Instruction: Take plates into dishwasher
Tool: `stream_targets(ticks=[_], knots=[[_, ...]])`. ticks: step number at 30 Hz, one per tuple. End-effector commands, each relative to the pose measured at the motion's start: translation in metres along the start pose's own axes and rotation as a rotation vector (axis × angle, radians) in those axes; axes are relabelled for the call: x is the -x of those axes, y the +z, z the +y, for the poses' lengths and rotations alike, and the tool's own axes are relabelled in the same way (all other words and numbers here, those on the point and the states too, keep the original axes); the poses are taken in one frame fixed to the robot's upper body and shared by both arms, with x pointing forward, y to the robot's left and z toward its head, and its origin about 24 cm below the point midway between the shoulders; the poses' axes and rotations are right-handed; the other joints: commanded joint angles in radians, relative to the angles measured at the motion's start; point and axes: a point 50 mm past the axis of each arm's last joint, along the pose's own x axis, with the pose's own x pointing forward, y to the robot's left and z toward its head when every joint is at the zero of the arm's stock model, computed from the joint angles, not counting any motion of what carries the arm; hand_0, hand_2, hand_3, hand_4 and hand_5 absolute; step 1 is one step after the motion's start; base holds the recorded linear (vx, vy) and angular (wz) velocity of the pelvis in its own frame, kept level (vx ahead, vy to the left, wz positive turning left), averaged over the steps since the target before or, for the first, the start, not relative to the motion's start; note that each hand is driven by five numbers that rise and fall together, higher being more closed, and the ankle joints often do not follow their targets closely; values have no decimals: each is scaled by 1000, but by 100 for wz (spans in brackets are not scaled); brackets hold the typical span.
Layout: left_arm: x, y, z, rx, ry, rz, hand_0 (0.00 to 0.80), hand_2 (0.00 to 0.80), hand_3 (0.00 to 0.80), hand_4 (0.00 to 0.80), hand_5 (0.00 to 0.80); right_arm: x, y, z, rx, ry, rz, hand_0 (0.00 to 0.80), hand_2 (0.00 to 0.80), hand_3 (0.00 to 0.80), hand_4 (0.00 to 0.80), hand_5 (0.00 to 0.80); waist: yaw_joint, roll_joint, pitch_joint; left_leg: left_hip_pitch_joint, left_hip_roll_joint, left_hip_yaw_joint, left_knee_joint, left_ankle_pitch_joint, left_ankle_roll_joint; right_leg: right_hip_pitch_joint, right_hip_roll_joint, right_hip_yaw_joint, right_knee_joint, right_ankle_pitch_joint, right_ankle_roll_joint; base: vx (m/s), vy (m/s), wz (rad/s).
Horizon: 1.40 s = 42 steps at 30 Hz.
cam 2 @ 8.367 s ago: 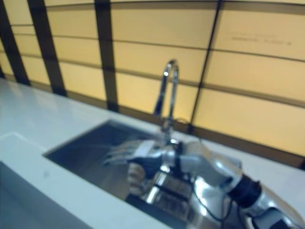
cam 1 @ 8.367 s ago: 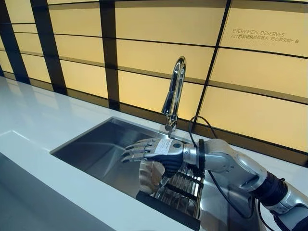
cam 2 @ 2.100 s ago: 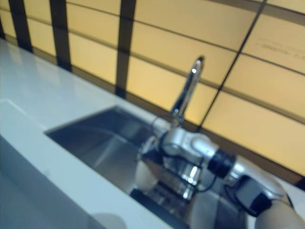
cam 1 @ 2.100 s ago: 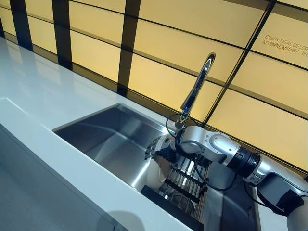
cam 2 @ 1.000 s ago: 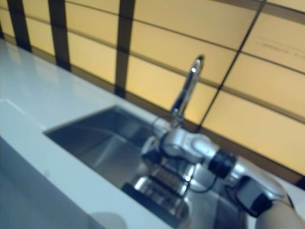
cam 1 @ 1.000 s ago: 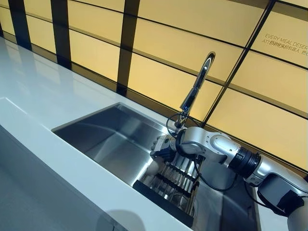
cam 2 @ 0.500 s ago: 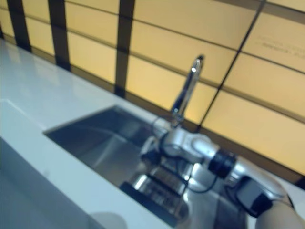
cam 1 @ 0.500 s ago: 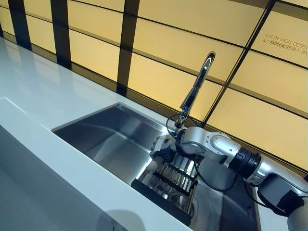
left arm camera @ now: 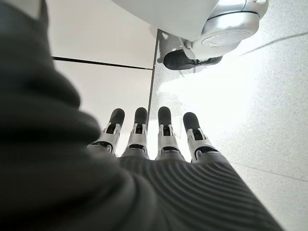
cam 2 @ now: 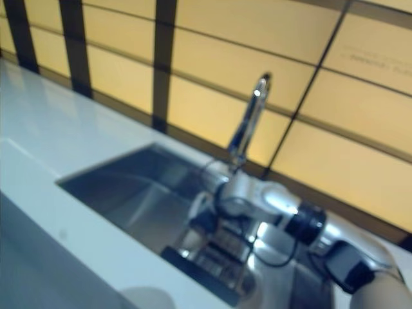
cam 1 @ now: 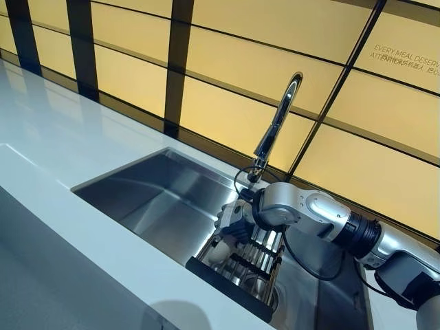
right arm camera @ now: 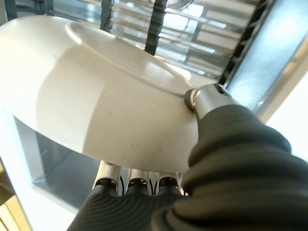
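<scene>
Right hand [right arm camera: 211, 103] pinches the plate [right arm camera: 96, 96] rim, thumb beneath, fingers above, over the sink [cam 1: 151, 189] rack [cam 1: 237, 258]. Glazed, stiff, probably slippery, breakable; rim hold suits. Left hand [left arm camera: 154, 139] straight-fingered, empty.

You have one cream plate [right arm camera: 96, 96] in view, one stainless sink [cam 1: 148, 199], one chrome tap [cam 1: 275, 127], and one black-framed drying rack [cam 1: 237, 271] in the sink. No second plate sits in that rack. Two hands show: right hand [cam 1: 230, 221], left hand [left arm camera: 154, 139].
</scene>
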Motion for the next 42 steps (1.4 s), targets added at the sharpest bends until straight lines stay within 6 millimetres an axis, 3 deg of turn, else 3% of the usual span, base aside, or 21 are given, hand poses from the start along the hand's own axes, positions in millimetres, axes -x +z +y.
stream_targets(ticks=[1, 11, 19, 24, 29, 42], knots=[[-3, 7, -6, -28, -20, -24, 0, 0, 0, 0, 0, 20, -7, 0, 11, 27, 31, 800, 800, 800, 800, 800, -7, 9, -28, -1, -64, 12, 8, -51, 95, -51, -64, -14, 92, 29, 83, -12, 34, -6], [-3, 7, -6, -24, -12, -26, 0, 0, 0, 0, 0, 28, -10, 4, 11, 64, 76, 800, 800, 800, 800, 800, -23, 16, -33, -4, -68, 29, 12, -56, 104, -71, -78, 1, 111, 34, 95, -15, 39, -7], [-1, -1, -5, -24, -13, -9, 0, 0, 0, 0, 0, 48, -17, 2, 15, -4, 181, 800, 800, 800, 800, 800, -43, 20, -37, -5, -72, 42, 19, -63, 111, -95, -90, 14, 131, 41, 105, -13, 45, -2], [0, -4, -7, -5, -14, -10, 0, 0, 0, 0, 0, 68, -24, -6, -2, -152, 272, 800, 800, 800, 800, 800, -62, 23, -39, -2, -74, 52, 23, -70, 116, -107, -94, 30, 142, 49, 110, -5, 61, -14], [1, -10, -10, 14, -12, -3, 0, 0, 0, 0, 0, 105, -35, -8, -35, -406, 370, 800, 800, 800, 800, 800, -93, 27, -46, 0, -78, 66, 26, -82, 122, -122, -97, 56, 156, 61, 116, 0, 51, -6], [4, -18, -13, 29, -20, 5, 0, 0, 0, 0, 0, 147, -40, 2, 5, -627, 486, 800, 800, 800, 800, 800, -140, 51, -59, 16, -87, 90, 24, -98, 129, -135, -106, 81, 165, 69, 118, 0, 47, -10]])
